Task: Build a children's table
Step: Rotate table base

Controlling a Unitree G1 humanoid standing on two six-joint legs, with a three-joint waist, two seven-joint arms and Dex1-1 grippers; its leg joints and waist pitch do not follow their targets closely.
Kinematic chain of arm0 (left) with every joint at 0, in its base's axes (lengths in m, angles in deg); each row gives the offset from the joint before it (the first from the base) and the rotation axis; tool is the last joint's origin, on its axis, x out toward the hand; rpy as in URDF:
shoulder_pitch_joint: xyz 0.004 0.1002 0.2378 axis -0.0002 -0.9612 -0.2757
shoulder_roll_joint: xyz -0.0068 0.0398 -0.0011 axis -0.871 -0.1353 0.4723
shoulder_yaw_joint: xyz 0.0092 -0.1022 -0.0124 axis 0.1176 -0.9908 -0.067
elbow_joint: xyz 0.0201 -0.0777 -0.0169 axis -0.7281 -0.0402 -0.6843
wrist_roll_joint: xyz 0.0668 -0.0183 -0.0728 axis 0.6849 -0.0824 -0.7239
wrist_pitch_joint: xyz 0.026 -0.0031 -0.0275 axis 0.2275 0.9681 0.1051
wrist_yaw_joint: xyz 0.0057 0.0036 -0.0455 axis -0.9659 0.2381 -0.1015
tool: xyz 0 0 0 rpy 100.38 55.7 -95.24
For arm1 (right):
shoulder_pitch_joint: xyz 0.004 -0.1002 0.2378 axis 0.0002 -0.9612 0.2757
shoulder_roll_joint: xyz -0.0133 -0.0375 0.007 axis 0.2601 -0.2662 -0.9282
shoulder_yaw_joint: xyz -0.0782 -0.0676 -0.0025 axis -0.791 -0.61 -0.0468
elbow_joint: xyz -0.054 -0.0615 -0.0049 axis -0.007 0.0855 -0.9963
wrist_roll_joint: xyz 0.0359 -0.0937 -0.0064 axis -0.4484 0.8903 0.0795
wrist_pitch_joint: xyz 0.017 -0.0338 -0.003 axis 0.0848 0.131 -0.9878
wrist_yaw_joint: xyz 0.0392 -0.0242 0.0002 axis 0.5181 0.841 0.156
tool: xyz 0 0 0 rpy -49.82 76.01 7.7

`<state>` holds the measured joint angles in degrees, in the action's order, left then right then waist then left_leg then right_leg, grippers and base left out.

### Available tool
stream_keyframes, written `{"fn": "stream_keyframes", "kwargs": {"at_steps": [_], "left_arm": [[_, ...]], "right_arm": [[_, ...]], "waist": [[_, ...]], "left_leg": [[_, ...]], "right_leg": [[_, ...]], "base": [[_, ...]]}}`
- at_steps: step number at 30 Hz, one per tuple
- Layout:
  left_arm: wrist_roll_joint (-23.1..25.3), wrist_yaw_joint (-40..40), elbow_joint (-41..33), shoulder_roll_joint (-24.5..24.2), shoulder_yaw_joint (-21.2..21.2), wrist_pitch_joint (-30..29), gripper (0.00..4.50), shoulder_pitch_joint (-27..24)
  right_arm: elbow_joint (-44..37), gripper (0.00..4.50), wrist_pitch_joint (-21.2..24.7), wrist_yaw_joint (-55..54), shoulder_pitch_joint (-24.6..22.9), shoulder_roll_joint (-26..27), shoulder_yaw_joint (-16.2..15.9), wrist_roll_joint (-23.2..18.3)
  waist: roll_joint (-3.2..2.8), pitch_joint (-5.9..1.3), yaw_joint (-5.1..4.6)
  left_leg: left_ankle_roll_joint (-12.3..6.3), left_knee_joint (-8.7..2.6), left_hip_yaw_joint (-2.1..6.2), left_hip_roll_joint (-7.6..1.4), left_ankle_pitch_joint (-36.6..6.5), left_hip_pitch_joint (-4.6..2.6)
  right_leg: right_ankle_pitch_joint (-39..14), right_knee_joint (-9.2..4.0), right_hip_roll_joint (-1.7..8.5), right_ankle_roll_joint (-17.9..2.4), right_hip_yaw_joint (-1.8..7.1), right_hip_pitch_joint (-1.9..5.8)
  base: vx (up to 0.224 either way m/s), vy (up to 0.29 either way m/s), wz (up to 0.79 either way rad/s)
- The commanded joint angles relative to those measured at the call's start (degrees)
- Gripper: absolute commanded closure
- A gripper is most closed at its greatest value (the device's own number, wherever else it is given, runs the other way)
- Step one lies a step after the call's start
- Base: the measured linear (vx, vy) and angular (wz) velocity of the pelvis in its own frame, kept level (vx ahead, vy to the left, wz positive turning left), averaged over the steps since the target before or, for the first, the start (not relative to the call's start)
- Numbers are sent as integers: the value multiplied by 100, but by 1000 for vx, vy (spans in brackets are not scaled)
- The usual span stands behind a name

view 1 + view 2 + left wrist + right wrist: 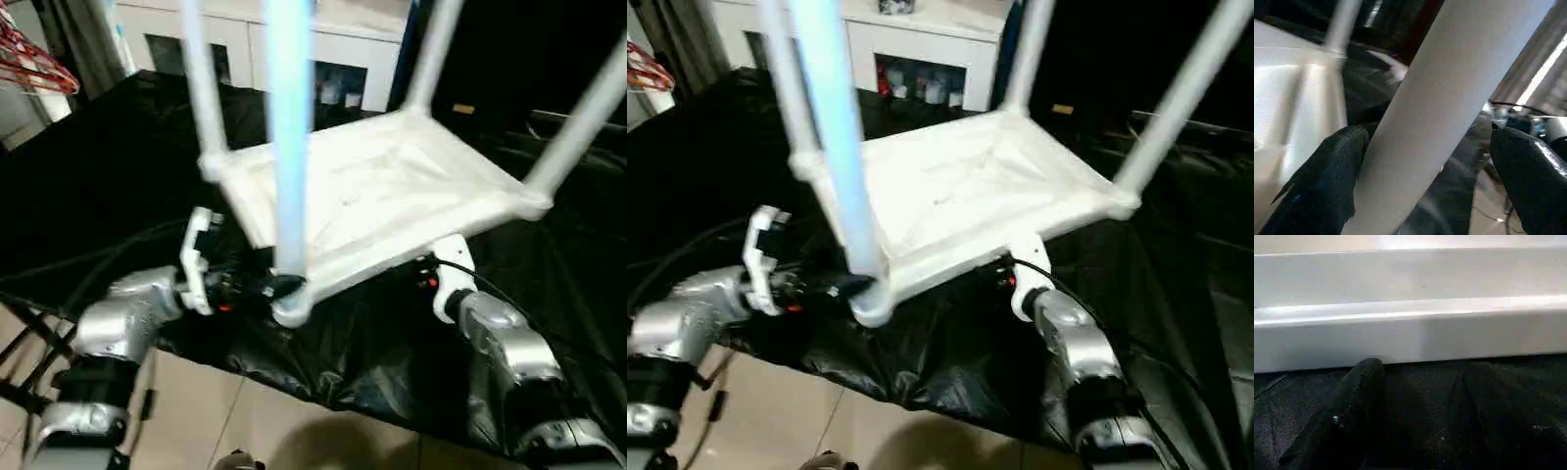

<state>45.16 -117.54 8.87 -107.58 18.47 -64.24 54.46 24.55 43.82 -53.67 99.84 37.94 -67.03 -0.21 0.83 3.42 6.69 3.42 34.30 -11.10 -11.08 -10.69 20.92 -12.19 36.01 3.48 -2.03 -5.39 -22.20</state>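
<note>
The white children's table [382, 186] lies upside down on the black-covered work table, its four legs pointing up. The near-left leg [291, 147] rises from its corner socket [292, 305] at the work table's front edge. My left gripper [1425, 134] is open around the base of this leg, one black finger [1327, 176] against it and the other finger [1528, 171] standing clear. My right gripper [1422, 367] is open, its fingers lying on the black cover and pointing at the near rim [1410, 333] of the tabletop, with nothing between them.
The black cover [98, 186] drapes over the front edge, with tiled floor [245, 421] below. Cables run across the cover at the left. A white cabinet [333, 44] stands behind, and red hangers [29, 59] hang at the far left.
</note>
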Motion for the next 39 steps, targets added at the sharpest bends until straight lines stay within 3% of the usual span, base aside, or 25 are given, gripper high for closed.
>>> {"fn": "stream_keyframes", "kwargs": {"at_steps": [1, 4, 6, 12, 16, 18, 22, 27, 32, 34, 35, 39], "left_arm": [[-170, -15, -378, 100, 237, -132, 2, 33], [-248, 151, -803, 348, 435, -316, 2, -15], [-185, 213, -834, 418, 467, -232, 2, -13], [-119, 566, -906, 928, 622, -221, 2, 153], [-66, 769, -866, 1263, 772, -115, 2, 273], [279, 1219, -487, 1578, 799, 418, 2, 469], [557, 1558, -211, 1780, 818, 805, 2, 590], [876, 2022, -29, 2197, 925, 1315, 2, 576], [1357, 2661, 577, 2243, 857, 1919, 2, 861], [1461, 2754, 702, 2078, 789, 1998, 2, 941], [1498, 2654, 684, 1927, 760, 2003, 2, 920], [1471, 2302, 540, 1702, 749, 1990, 2, 784]], "right_arm": [[71, 138, -133, 178, 170, 192, -236, 16], [356, 138, -278, 328, 389, 409, -386, 114], [418, 138, -314, 360, 425, 435, -407, 111], [931, 138, -621, 642, 665, 648, -468, 220], [1162, 138, -772, 746, 749, 752, -522, 293], [1244, 138, -835, 649, 778, 777, -526, 335], [1322, 138, -889, 768, 777, 781, -463, 286], [1473, 138, -1092, 901, 718, 778, -432, 338], [1632, 138, -1191, 498, 778, 688, -238, 387], [1631, 138, -1211, 389, 799, 544, -63, 323], [1604, 138, -1236, 430, 790, 389, 49, 274], [1516, 138, -1273, 638, 733, 168, 137, 224]], "waist": [[13, -369, 36], [50, -363, -60], [54, -361, -96], [64, -356, -109], [78, -350, -123], [93, -348, -130], [101, -365, -130], [104, -369, -127], [108, -350, -112], [123, -348, -104], [161, -353, -84], [130, -371, -60]], "left_leg": [[-42, -429, 147, -302, -805, -40], [-77, -435, 161, -289, -702, -2], [-98, -423, 149, -289, -699, -14], [-142, -404, 130, -290, -734, -57], [-124, -413, 139, -289, -795, -49], [-144, -415, 138, -283, -829, -60], [-155, -413, 159, -279, -820, -38], [-266, -393, 140, -291, -764, -64], [-221, -414, 142, -289, -1035, -109], [-190, -420, 155, -292, -1047, -90], [-187, -420, 156, -296, -1018, -100], [-255, -401, 147, -292, -830, -82]], "right_leg": [[-849, -426, 632, -1125, 404, 304], [-802, -420, 615, -1137, 390, 334], [-734, -435, 610, -1154, 399, 325], [-688, -442, 605, -1232, 412, 310], [-651, -437, 591, -1239, 414, 332], [-675, -462, 581, -1197, 415, 328], [-785, -465, 598, -1087, 405, 361], [-488, -456, 588, -1242, 410, 335], [-995, -518, 585, -1109, 406, 305], [-1148, -520, 606, -1060, 407, 319], [-1168, -523, 605, -1012, 405, 321], [-883, -480, 609, -1091, 406, 312]], "base": [[0, 0, 0], [0, 0, 0], [0, 0, 0], [0, 0, 0], [0, 0, 0], [0, 0, 0], [0, 0, 0], [0, 0, 0], [0, 0, 0], [0, 0, 0], [0, 0, 0], [0, 0, 0]]}}
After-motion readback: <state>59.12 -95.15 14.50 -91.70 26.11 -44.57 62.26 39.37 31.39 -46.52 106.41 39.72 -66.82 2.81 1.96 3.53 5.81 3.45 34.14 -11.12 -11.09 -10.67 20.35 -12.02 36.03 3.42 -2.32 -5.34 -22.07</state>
